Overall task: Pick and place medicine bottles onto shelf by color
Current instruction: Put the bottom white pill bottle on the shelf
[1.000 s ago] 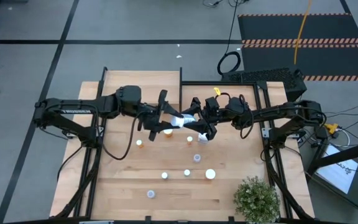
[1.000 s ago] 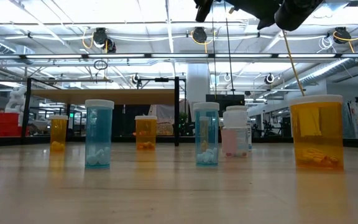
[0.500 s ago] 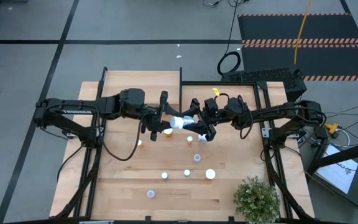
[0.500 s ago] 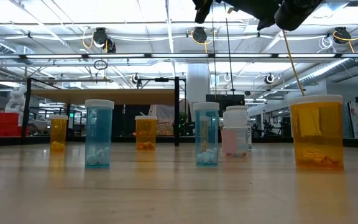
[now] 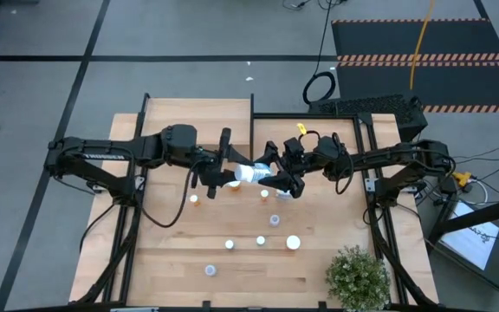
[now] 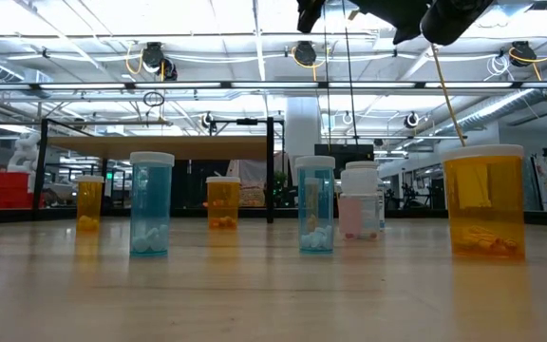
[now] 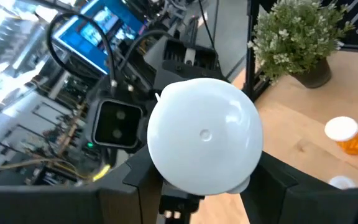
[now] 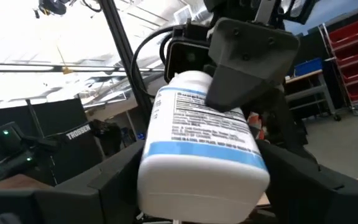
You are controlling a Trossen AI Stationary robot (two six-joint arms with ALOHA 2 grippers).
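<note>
Lying sideways, white bottle (image 5: 248, 173) between left fingers (image 8: 241, 56) and right fingers (image 7: 278, 180).

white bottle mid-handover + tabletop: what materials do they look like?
White bottle: probably opaque plastic, smooth with a slight sheen; printed paper-like label with a blue band. Its cap is glossy white, with a small centre mark typical of moulding. Tabletop: light wood, visible grain and plank lines, matte; solid or veneer can't be told.

Seemingly "TROSSEN" on a dark robot arm; bottle label (image 8: 204, 121) partly readable
</note>
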